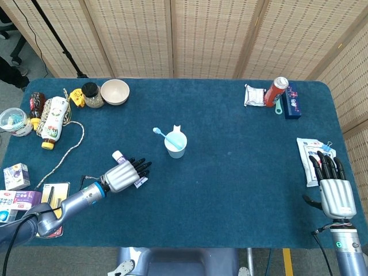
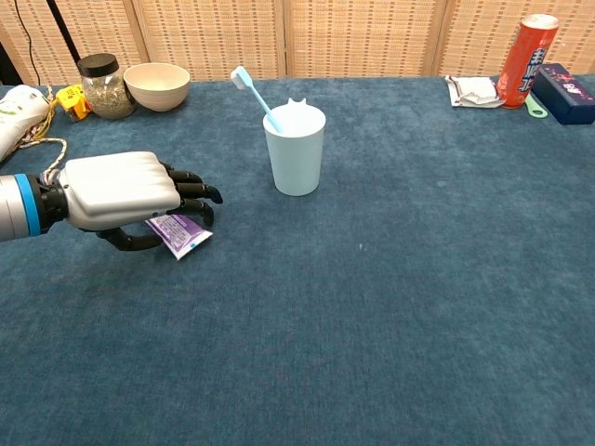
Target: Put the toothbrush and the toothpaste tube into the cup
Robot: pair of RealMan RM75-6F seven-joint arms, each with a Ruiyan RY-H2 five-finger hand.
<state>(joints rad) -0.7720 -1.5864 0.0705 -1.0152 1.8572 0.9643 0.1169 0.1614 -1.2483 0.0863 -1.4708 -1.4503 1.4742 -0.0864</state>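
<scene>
A pale blue cup (image 1: 175,144) (image 2: 295,149) stands mid-table, and the light blue toothbrush (image 1: 163,135) (image 2: 253,93) leans in it, head up to the left. The purple toothpaste tube (image 1: 119,155) (image 2: 182,234) lies flat on the cloth left of the cup. My left hand (image 1: 123,175) (image 2: 125,190) lies over the tube, covering most of it. Its fingers stretch across the top and its thumb curls in low against the tube's near side. Only the white cap and the crimped end show. My right hand (image 1: 333,192) hovers above the table's right edge, fingers straight, holding nothing.
A bowl (image 1: 115,91), jar (image 1: 92,95), bottles and a cord (image 1: 66,152) crowd the left side. A red can (image 1: 275,91), dark box (image 1: 292,103) and packet (image 1: 253,95) sit far right. A white packet (image 1: 310,152) lies by my right hand.
</scene>
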